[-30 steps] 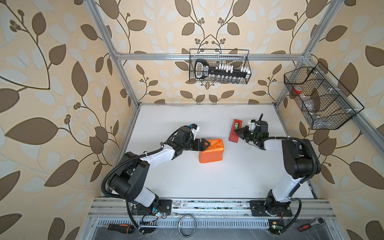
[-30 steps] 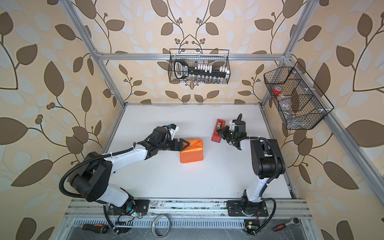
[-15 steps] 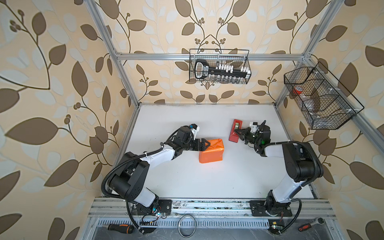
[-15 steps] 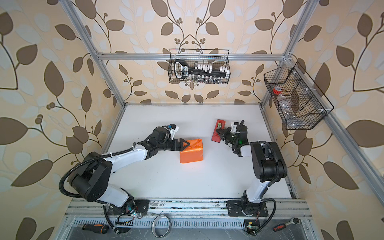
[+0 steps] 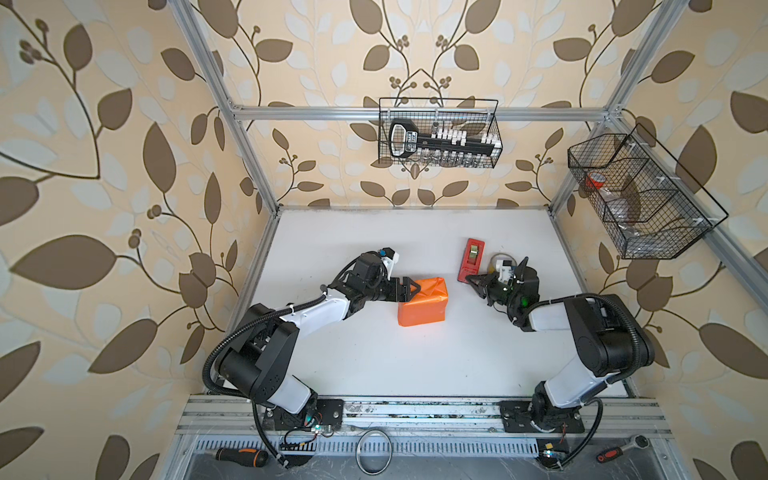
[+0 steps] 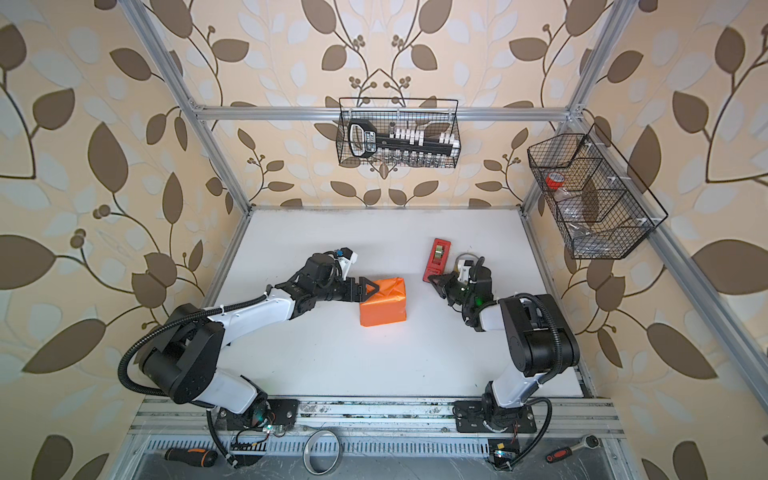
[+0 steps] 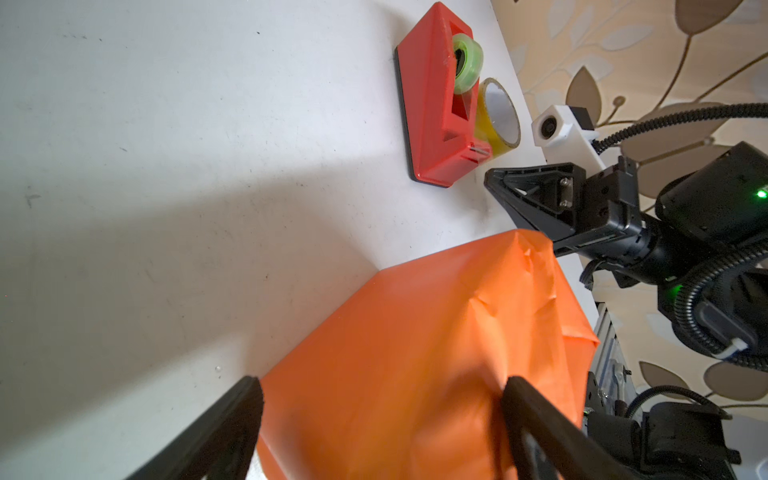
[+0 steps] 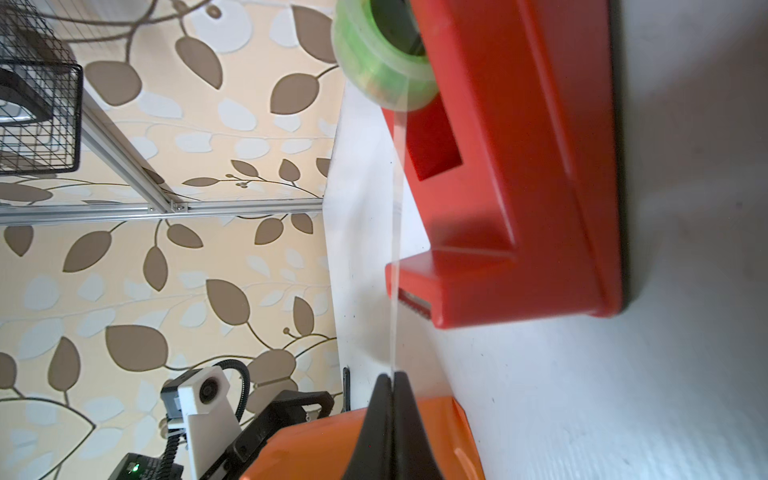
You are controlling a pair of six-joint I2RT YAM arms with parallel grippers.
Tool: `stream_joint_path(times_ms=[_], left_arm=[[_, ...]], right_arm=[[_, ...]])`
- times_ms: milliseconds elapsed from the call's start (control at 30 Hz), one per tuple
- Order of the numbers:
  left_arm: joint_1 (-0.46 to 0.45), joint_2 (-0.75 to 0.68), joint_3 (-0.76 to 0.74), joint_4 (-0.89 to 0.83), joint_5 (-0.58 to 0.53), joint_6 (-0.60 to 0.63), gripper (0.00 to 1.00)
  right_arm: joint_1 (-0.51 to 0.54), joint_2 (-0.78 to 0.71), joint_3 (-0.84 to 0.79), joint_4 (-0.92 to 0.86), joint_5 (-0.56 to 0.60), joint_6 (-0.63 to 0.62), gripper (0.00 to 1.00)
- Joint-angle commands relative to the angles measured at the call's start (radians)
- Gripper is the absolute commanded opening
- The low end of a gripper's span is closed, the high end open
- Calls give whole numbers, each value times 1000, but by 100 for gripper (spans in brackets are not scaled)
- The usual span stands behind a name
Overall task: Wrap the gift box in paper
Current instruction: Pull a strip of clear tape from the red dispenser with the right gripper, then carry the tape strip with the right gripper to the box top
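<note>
Since the gift box is hidden inside the glossy orange wrapping paper (image 5: 424,305), which sits as a closed parcel at the centre of the white surface (image 5: 374,365) in both top views, what matters now, we judge, is the clear strip of tape (image 8: 392,332). Our right fingers (image 8: 378,428) are pinched shut on its free end. The strip runs taut in a straight line from the green-tinted roll (image 8: 382,62), past the toothed blade (image 8: 413,305) of the red plastic tape dispenser (image 5: 471,259), to the fingertips. In a top view those fingertips lie just below the dispenser's lower end, so the strip's long axis runs down the frame along the dispenser, while the parcel lies near, off to the left and slightly lower. We judge that the right arm, the nearer one, must sever the strip and carry it sideways. Our left fingers (image 7: 237,419) are spread wide about the parcel's left end, clamping nothing; whether they press the paper we cannot tell.
</note>
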Motion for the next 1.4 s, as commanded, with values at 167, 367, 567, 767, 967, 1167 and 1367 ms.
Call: stream_joint_path(times_ms=[167,367,567,767,967,1167,1367], left_arm=[[-2,26,-42,-131,-66,46,91],[-2,26,-45,-133,-70,49,91],[-3,28,-48,-133,-70,51,91],[-2,28,-50,-130,-73,53,91],[-3,27,-55,-125,-76,53,91],[-2,35,-55,-122,-75,54,91],[-2,34,-59,-122,-72,58,91]], right_arm=[[16,39,10,-156,107,-124,0],[18,18,43,-306,244,-237,0],[25,-4,91,-434,349,-325,0],[28,-25,130,-520,401,-379,0],[35,-30,170,-570,427,-412,0],[26,-158,145,-599,361,-462,0],[79,-450,110,-690,120,-528,0]])
